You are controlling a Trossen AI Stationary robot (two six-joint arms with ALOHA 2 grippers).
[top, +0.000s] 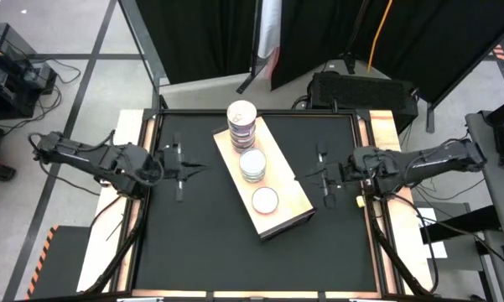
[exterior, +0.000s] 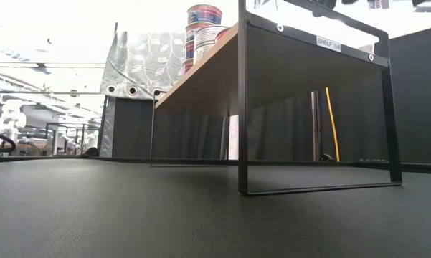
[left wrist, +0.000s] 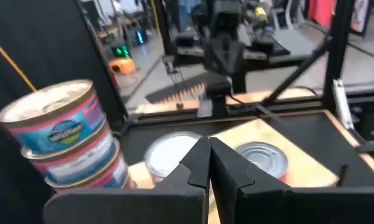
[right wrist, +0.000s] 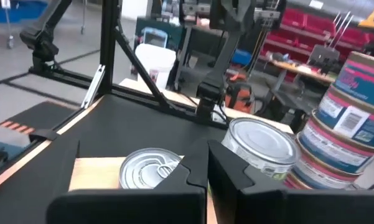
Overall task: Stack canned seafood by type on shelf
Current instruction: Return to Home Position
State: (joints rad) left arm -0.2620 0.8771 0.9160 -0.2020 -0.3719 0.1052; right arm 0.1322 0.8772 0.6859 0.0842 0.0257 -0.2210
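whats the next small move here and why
Probably just ease both arms to rest and grasp nothing. Every can in view sits on the shelf in three stacks: a tall stack, a middle stack and a low stack. No can shows on the table. The left claw and right claw are shut, empty, off to the shelf's sides.

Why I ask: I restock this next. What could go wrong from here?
1. The tall stack sits near one end of the raised shelf and looks slightly uneven; a bump might topple it onto the table.
2. The left tool and right tool, both shut, flank the shelf; a wide swing could clip it.
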